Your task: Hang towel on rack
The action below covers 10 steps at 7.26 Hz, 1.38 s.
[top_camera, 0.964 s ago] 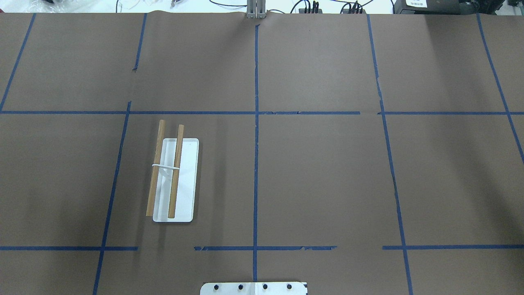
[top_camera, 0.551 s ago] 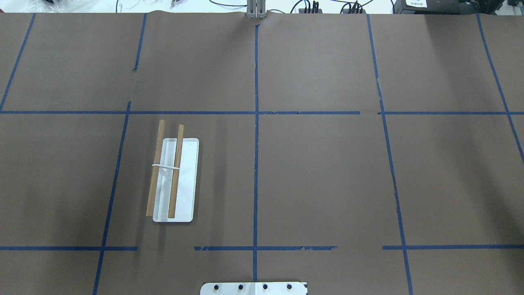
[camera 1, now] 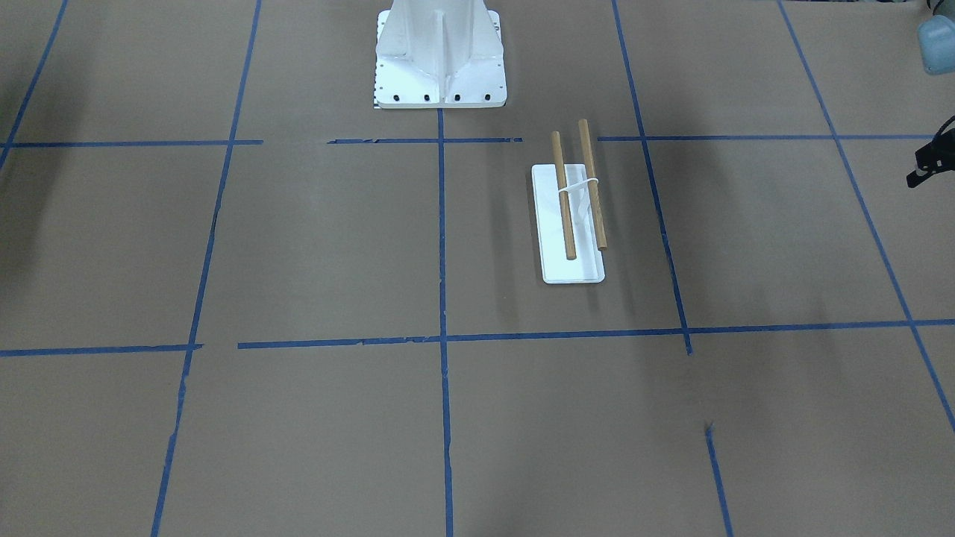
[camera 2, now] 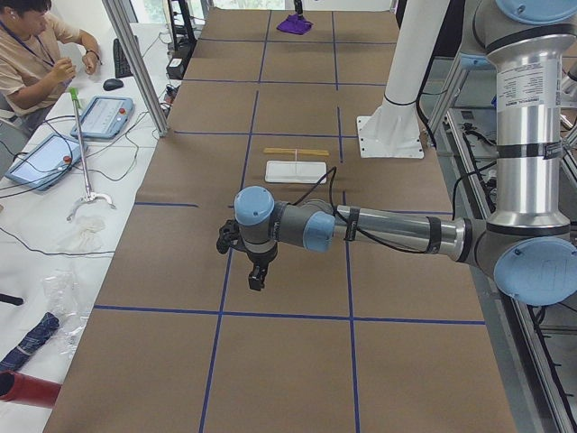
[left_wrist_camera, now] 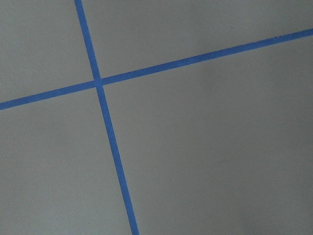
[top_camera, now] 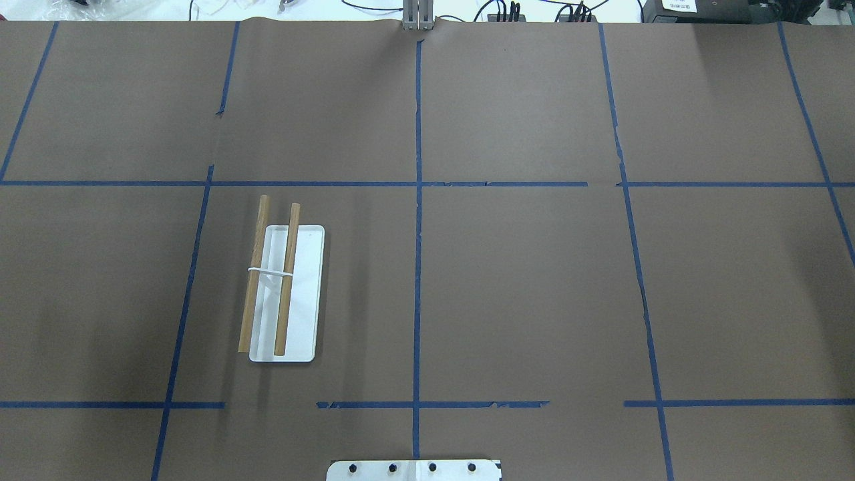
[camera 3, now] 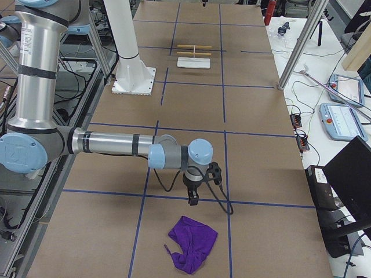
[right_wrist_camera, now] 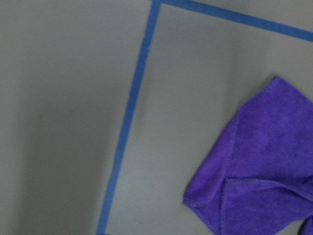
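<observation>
The rack [top_camera: 298, 294] stands left of centre, a white base with two wooden dowels [top_camera: 288, 279] joined by a white crosspiece; it also shows in the front view [camera 1: 573, 265]. The purple towel [camera 3: 192, 242] lies crumpled on the table's right end and fills the lower right of the right wrist view [right_wrist_camera: 264, 166]. My right gripper [camera 3: 192, 198] hangs fingers-down just short of the towel, apart from it. My left gripper [camera 2: 257, 276] hangs over the table's left end, far from the rack. I cannot tell whether either gripper is open or shut.
The large white bolted pedestal [camera 1: 440, 60] stands at the table's near middle edge. Blue tape lines [top_camera: 417, 267] grid the brown paper. A seated operator [camera 2: 36, 54], tablets and cables lie on a side bench beyond the far edge.
</observation>
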{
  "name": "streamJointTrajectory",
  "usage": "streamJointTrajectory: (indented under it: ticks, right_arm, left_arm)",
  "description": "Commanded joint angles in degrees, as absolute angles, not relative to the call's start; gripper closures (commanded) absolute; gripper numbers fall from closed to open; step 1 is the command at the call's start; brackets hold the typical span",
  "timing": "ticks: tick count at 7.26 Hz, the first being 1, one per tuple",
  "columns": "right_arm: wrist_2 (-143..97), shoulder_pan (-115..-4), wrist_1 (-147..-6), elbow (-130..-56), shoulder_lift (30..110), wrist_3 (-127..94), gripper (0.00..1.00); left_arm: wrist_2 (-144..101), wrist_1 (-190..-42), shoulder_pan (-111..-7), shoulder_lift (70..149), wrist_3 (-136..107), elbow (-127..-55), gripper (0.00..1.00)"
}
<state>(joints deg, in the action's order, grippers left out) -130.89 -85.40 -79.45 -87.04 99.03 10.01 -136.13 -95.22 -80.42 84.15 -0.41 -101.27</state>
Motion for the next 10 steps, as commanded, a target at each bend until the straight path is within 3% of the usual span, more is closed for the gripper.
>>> streamJointTrajectory:
  ticks: [1,3,7,10]
  right_arm:
    - [-131.3,-91.3,-72.4,-72.4,95.2,17.0,0.12]
    - [-130.8,-97.9,-70.8,-60.4,88.8,18.1,0.19]
    - [-126.7,-98.8,-65.1,-52.8,88.5,13.8,0.21]
    - [-126.2,-98.6,-65.0,-51.1,88.0,12.6,0.23]
  left_arm:
    - [-136.1,-95.2,-80.4,84.1,-0.4,-101.3,0.0]
    - [-136.1,-95.3,-80.4,84.3,-0.4,-101.3,0.0]
    - [-138.4,-95.3,-80.4,84.5,-0.4,-101.6,0.0]
    - [-138.4,-95.2,-80.5,84.6,-0.4,-102.0,0.0]
